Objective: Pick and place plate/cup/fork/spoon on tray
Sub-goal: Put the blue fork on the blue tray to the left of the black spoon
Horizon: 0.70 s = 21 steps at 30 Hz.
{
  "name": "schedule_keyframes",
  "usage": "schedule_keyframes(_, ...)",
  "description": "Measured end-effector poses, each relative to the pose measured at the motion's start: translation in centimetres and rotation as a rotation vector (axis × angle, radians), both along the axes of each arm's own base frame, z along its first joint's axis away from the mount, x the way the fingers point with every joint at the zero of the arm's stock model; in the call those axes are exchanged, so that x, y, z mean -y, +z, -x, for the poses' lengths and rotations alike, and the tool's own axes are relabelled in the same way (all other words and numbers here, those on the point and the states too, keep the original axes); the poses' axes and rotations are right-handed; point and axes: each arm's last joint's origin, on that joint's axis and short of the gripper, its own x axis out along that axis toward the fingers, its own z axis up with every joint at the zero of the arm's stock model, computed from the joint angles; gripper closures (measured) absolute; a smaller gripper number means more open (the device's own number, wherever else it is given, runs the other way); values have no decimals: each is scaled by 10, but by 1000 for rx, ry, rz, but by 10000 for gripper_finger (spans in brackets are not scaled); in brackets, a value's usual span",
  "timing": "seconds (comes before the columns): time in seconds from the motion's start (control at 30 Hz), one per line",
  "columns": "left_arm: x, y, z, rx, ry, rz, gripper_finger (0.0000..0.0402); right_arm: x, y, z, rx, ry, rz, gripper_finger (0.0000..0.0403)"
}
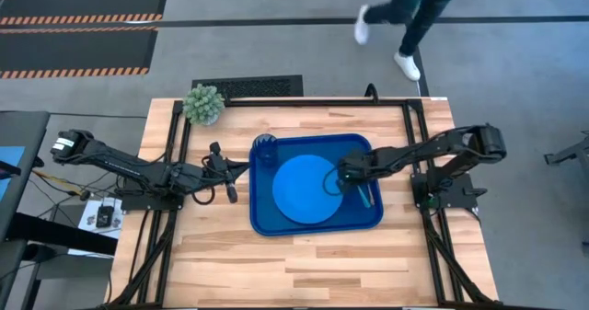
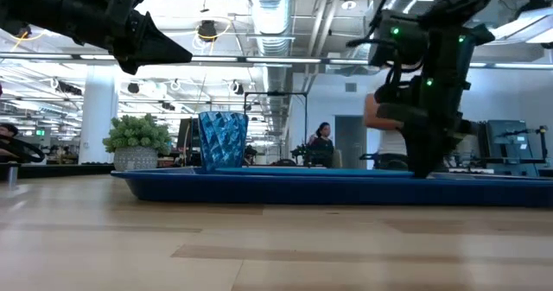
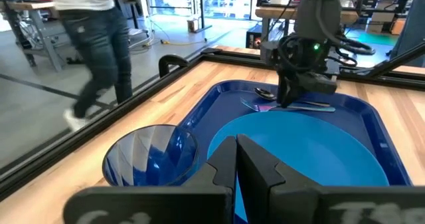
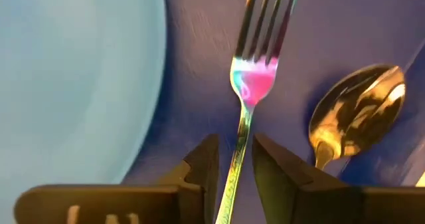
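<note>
A wooden table (image 1: 304,255) fills the view from above, with a dark-blue tray (image 1: 317,225) at its middle. On the tray lies the round plate (image 1: 304,189), set toward the centre so that room is left on either side. The cup (image 1: 266,148) stands upright in the tray's far left corner, clear of the plate. A potted plant (image 1: 203,103) sits off the tray, at the table's far left edge; it is no part of the job.

My right gripper (image 4: 236,159) is low over the tray's right strip, between the plate and the rim. Its fingers (image 4: 202,161) stand narrowly apart on either side of the fork (image 4: 255,58) handle — whether they pinch it or have just let go, I cannot tell. The fork lies along the tray floor with the spoon (image 4: 358,111) just beside it, at an angle to it, so the cutlery sits together next to the plate.

My left gripper (image 1: 229,191) waits off the tray's left side, fingers pressed together, out of the way.

By my judgement all four pieces are on the tray — only the fork's release is in doubt.
</note>
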Motion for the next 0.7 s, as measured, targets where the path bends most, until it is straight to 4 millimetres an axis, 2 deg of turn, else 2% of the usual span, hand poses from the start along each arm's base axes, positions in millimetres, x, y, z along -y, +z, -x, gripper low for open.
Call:
schedule_keyframes(0.37, 0, 0, 0, -2, -1, 0, 401, 4, -10, -8, -59, -20, -29, 302)
schedule_keyframes(0.7, -2, -5, 2, -8, 72, 65, 401, 3, -9, -8, -40, -104, -70, 393)
